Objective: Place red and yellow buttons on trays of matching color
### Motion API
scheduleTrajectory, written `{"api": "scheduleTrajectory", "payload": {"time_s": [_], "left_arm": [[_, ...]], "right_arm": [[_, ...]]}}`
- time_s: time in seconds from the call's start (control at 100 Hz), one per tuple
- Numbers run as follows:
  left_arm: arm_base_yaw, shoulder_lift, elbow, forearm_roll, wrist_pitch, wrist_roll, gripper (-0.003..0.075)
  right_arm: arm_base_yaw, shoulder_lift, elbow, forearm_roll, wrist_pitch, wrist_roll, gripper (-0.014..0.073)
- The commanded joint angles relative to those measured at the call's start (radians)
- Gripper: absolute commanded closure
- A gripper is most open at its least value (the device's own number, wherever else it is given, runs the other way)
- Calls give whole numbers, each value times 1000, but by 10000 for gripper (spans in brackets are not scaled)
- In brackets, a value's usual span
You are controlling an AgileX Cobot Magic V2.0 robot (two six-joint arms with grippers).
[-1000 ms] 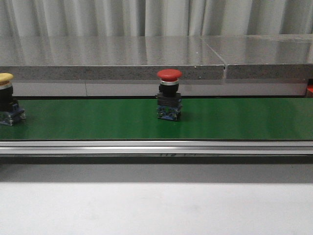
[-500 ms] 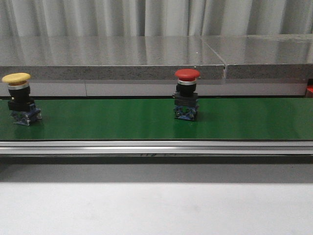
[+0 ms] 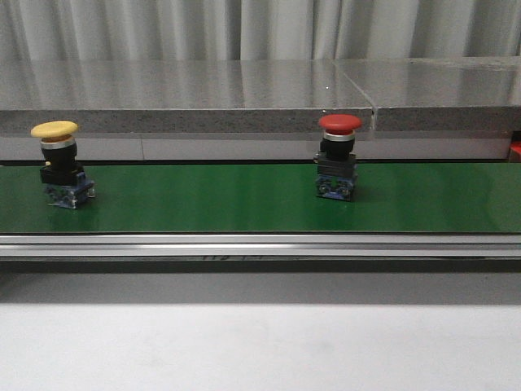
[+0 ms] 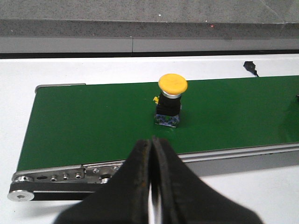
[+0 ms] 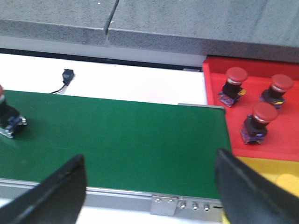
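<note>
Two buttons are standing upright on the green belt (image 3: 212, 199), well apart: yellow button (image 3: 61, 165) toward the left end, red button (image 3: 338, 158) right of centre. Left gripper (image 4: 152, 154) is hovering just short of the yellow button with its jaws pressed together, gripping nothing. Right gripper (image 5: 149, 186) is holding its jaws spread wide over bare belt, the red button sitting off to one side. Only the right wrist view is showing the red tray (image 5: 289, 135) carrying three red buttons (image 5: 254, 122) and a yellow tray (image 5: 261, 170) corner.

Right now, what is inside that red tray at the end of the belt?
The red tray holds three red buttons, all upright. Its far right side runs out of view, so any more there cannot be seen.
</note>
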Motion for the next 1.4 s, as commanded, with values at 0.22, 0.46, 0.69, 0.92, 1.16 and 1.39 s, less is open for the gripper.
{"api": "scheduleTrajectory", "payload": {"time_s": [0.22,0.46,0.69,0.92,1.16,1.39], "left_arm": [[-6,8,-26,-10,-73,-8,739],[-6,8,-26,-10,-73,-8,739],[-6,8,-26,-10,-73,-8,739],[-6,8,-26,-10,-73,-8,739],[-6,8,-26,-10,-73,-8,739],[-6,8,-26,-10,-73,-8,739]], "right_arm": [[10,95,-100,38,57,-41,-31],[148,337,-204,53,90,-68,-31],[284,585,-290,53,29,-68,-31],[367,781,-418,53,10,-68,-31],[389,941,-534,53,5,-68,-29],[389,1001,-554,53,10,-67,290]]}}
